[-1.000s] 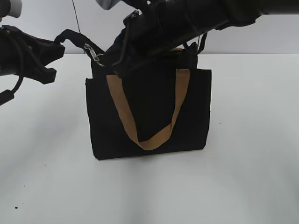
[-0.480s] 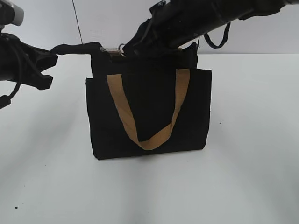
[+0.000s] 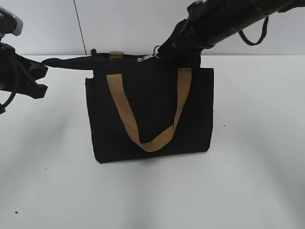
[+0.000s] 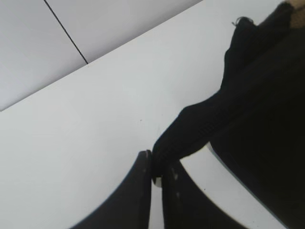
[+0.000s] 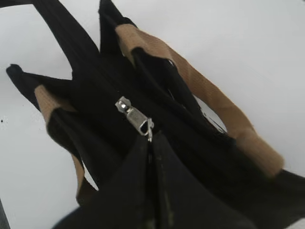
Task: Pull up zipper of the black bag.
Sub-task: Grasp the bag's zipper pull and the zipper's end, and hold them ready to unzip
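The black bag (image 3: 150, 112) stands upright on the white table, its front tan handle (image 3: 147, 138) hanging down its face. The silver zipper (image 3: 148, 57) sits on the bag's top edge, at about the middle. My right gripper (image 3: 159, 51) is shut on the zipper's ring pull; in the right wrist view the slider (image 5: 136, 119) lies just ahead of the closed jaws (image 5: 151, 143). My left gripper (image 4: 157, 169) is shut on the black zip strip's end tab (image 4: 190, 129) (image 3: 62, 62), held taut out to the left of the bag.
The white table (image 3: 248, 157) spreads around the bag under a pale wall. The bag's rear tan handle (image 3: 115, 55) shows at the top edge. A loose black cable loop (image 3: 252, 33) hangs from the right arm.
My right gripper has drawn the zipper to the right along the bag's top, from near the left corner to about the middle. The left gripper's strip has pulled straighter and lower.
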